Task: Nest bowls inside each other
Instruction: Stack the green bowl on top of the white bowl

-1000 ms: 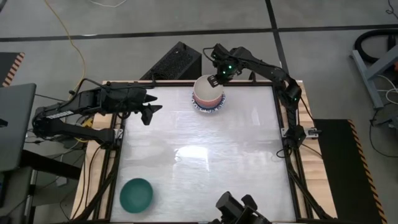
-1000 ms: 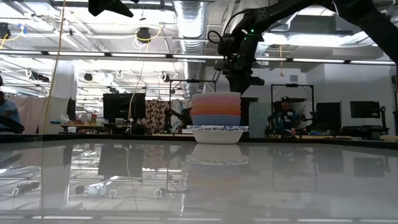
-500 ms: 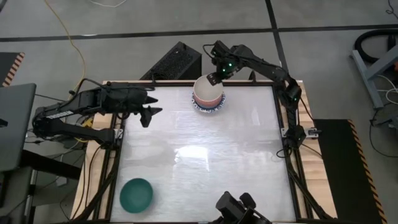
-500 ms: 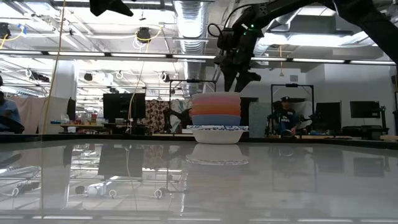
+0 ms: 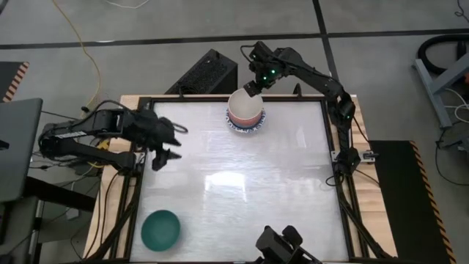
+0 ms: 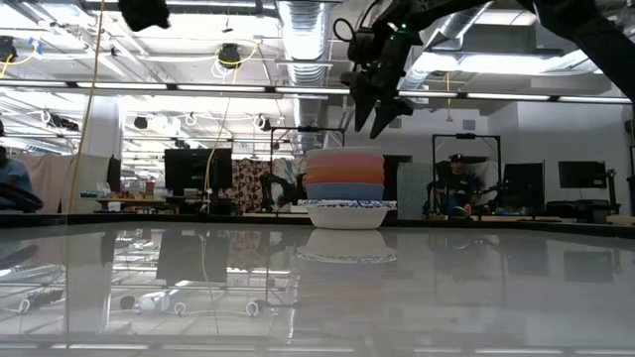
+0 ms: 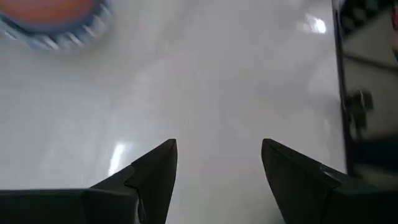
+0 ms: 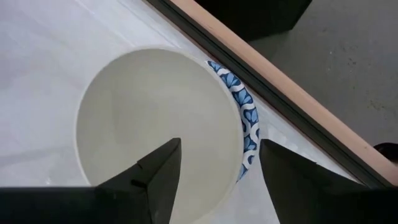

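A stack of nested bowls [image 5: 245,114] stands by the table's far edge. A cream bowl [image 8: 137,118] is on top, with pink, orange and blue ones [image 6: 344,178] under it. At the bottom a white bowl with a blue patterned rim [image 8: 245,124] rests on the table. My right gripper [image 5: 253,88] hangs open above the stack's far rim, clear of it [image 6: 380,114]. A teal bowl [image 5: 160,229] sits alone at the near left corner. My left gripper [image 5: 166,147] hovers open over the table's left side, nothing between its fingers [image 7: 219,155].
A wide stretch of bare white tabletop [image 5: 242,183] lies between the stack and the teal bowl. A black box [image 5: 209,73] stands beyond the far edge. The dark table frame [image 5: 333,158] runs along the sides, and a camera mount [image 5: 282,246] sits at the near edge.
My right gripper has opened, let go of the cream bowl's far rim and risen above the stack; the cream bowl stays nested on top. My left gripper has swung toward the table's near edge and tipped further downward, still open.
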